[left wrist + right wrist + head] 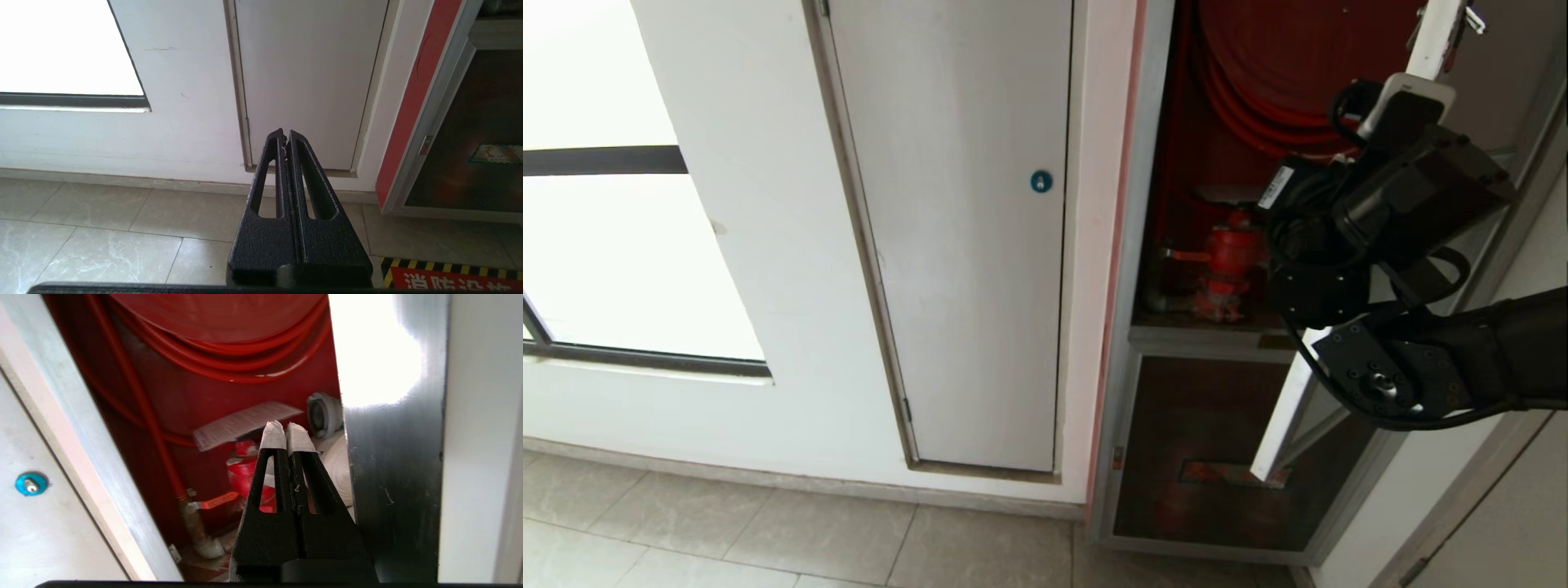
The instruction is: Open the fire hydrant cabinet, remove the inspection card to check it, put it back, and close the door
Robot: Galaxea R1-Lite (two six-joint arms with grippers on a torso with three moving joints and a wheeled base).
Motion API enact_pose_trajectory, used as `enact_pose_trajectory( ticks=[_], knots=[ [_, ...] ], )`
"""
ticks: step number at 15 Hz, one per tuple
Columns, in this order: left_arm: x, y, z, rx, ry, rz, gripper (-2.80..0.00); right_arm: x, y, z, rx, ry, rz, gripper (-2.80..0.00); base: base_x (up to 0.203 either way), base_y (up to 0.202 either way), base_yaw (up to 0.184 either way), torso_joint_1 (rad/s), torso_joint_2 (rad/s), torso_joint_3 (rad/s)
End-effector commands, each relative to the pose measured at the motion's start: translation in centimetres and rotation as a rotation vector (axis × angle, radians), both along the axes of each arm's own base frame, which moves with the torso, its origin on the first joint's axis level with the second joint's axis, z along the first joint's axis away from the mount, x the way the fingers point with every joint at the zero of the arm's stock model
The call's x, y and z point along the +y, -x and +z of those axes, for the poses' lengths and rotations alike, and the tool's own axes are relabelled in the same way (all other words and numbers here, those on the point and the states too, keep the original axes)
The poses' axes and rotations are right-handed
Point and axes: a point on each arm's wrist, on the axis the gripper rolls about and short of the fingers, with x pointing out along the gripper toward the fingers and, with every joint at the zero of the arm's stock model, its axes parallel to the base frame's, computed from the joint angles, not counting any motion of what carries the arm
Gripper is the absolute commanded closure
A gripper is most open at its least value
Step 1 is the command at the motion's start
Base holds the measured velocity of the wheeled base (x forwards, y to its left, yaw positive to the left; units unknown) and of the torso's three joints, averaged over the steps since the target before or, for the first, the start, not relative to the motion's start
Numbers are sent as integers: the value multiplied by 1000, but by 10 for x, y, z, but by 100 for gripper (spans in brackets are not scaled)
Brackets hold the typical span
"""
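Right gripper [287,430] pinched closed and empty at the open fire hydrant cabinet [1141,245].

Its taped tips point at the inspection card [245,424] lying atop the red hydrant valve [245,473], hose coil [229,363] behind; the door [392,457] stands swung open beside. Left gripper [286,136], closed, hangs low facing the white panel door [306,81].

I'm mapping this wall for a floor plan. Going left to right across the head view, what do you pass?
Window → white door → blue lock → red strip → hydrant valve → right arm.
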Motion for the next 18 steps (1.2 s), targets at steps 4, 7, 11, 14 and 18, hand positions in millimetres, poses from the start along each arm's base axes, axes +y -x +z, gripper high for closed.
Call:
enact_pose_trajectory(
  ticks=[4,7,11,14,18],
  knots=[
    [0,-1,-2,7,0,1,0,-19,40,9,-12,-17,-13,0,0,0,0,0,0,0],
    [0,-1,-2,6,0,1,0,-29,60,12,-18,-20,-14,0,0,0,0,0,0,0],
    [0,-1,-2,6,0,-1,0,-39,82,14,-25,-25,-16,0,0,0,0,0,0,0],
    [0,0,-2,5,0,0,0,-47,96,18,-34,-36,-24,0,0,0,0,0,0,0],
    [0,-1,-2,8,0,1,0,-55,113,10,-9,-29,-31,0,0,0,0,0,0,0]
  ],
)
